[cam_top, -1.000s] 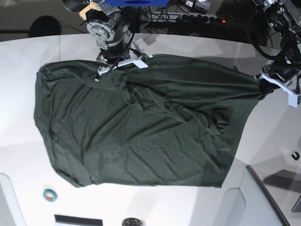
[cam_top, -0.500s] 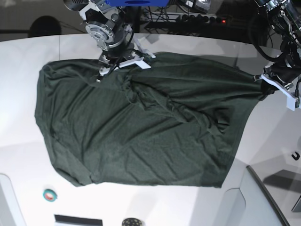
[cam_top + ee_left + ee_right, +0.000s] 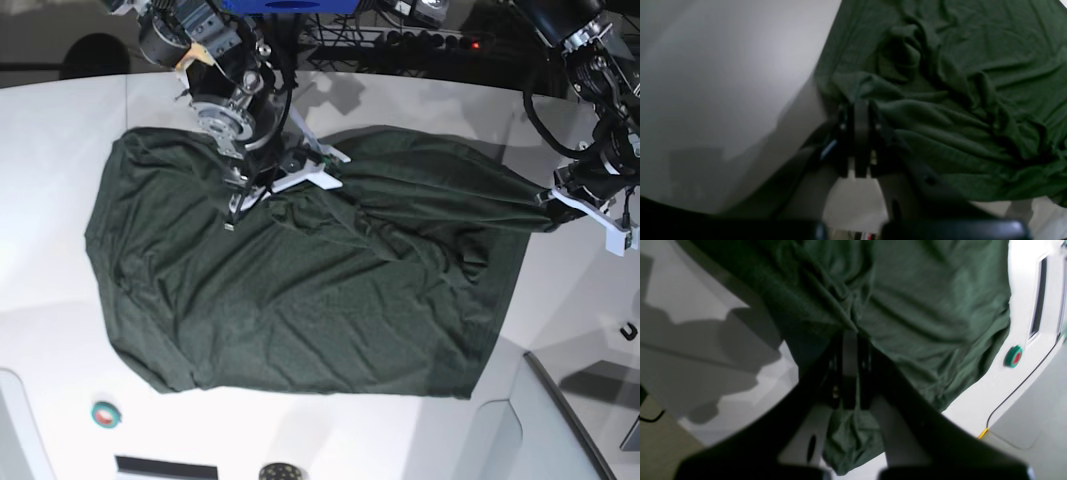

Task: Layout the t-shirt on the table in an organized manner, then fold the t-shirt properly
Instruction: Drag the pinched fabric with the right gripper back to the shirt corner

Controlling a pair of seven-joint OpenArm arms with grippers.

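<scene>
Both pincers pinch the t-shirt over the table.

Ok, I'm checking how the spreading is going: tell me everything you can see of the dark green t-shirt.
The dark forest-green, plain, thin knit t-shirt lies spread but wrinkled across the white table, with ridges bunched near its middle and far edge. The right gripper is shut on cloth along the far edge, and the left gripper is shut on a corner pulled taut toward the side. The near hem lies roughly straight. No print shows.
</scene>
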